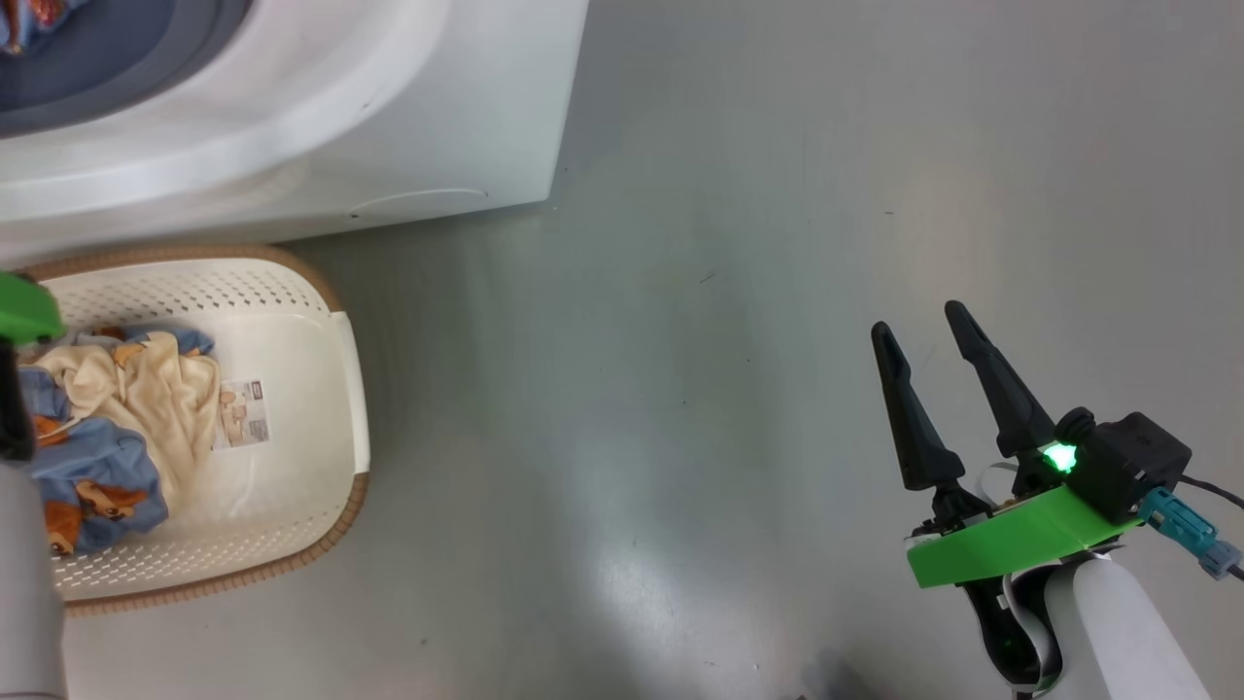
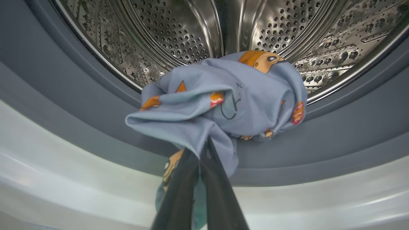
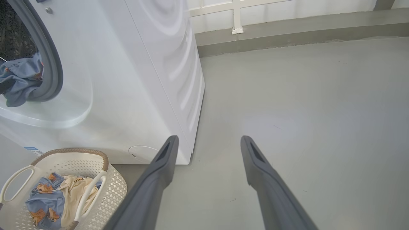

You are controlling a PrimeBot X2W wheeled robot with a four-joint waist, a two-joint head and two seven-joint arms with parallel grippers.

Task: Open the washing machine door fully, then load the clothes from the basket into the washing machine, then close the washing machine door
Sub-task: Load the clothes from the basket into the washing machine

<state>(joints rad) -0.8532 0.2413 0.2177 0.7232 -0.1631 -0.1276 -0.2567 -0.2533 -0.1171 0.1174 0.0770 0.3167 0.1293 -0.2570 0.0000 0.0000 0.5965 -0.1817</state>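
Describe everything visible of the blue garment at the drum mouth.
The blue garment is soft light blue fabric printed with orange-brown cartoon bears, bunched into a crumpled heap. It lies over the grey gasket at the mouth of the steel drum, with one fold hanging down outside. The left gripper, fingers closed together, appears to pinch its lower edge.

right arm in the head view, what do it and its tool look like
The right tool has two long, tapered black fingers on a bright green bracket. Behind it sits a black box with a green light, a teal plug with dark cable, and a pale forearm.
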